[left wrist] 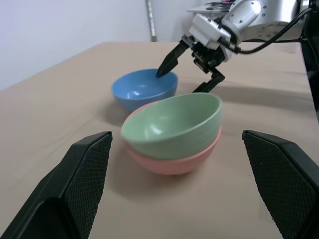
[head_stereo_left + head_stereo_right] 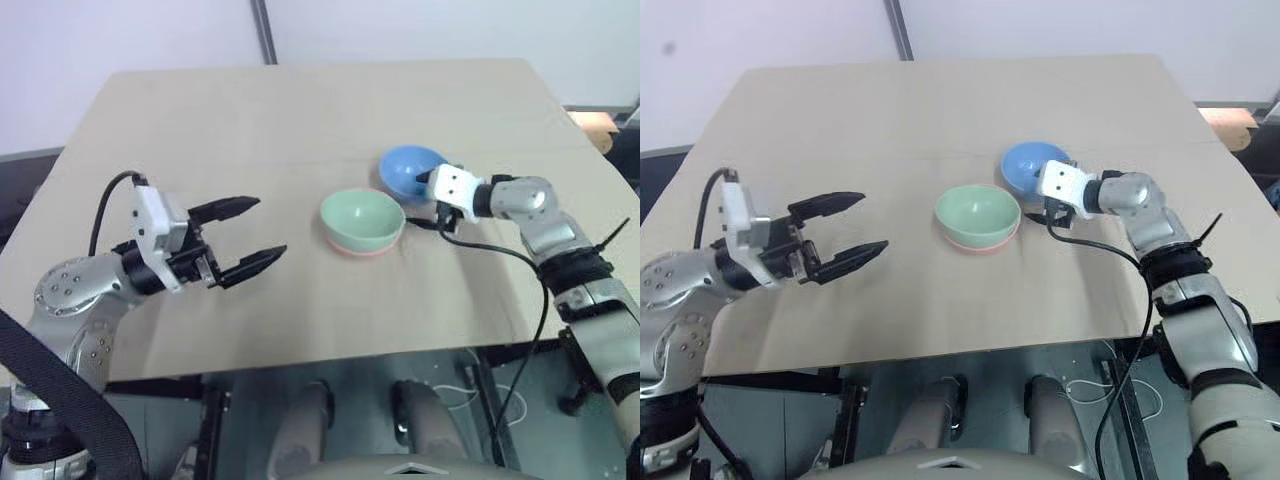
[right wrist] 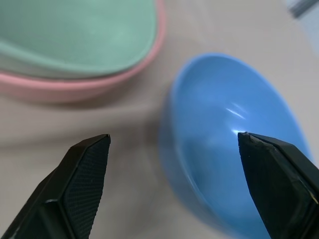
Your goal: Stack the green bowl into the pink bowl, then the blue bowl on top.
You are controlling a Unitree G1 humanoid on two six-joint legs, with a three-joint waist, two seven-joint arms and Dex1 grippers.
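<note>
Green bowl was in the pink bowl; blue bowl came next.

From the head, the green bowl (image 2: 362, 219) sat inside the pink bowl (image 2: 358, 249) on the table (image 2: 300, 120), and the blue bowl (image 2: 410, 170) stood just beside that pile. The left gripper (image 2: 255, 232) hung wide and empty, well away from the pile. In the left wrist view, the right gripper (image 1: 192, 67) was wide, one finger over the blue rim. In the right wrist view, the rim lay between its fingers. I think it should pinch the rim firmly and lift straight up.
</note>
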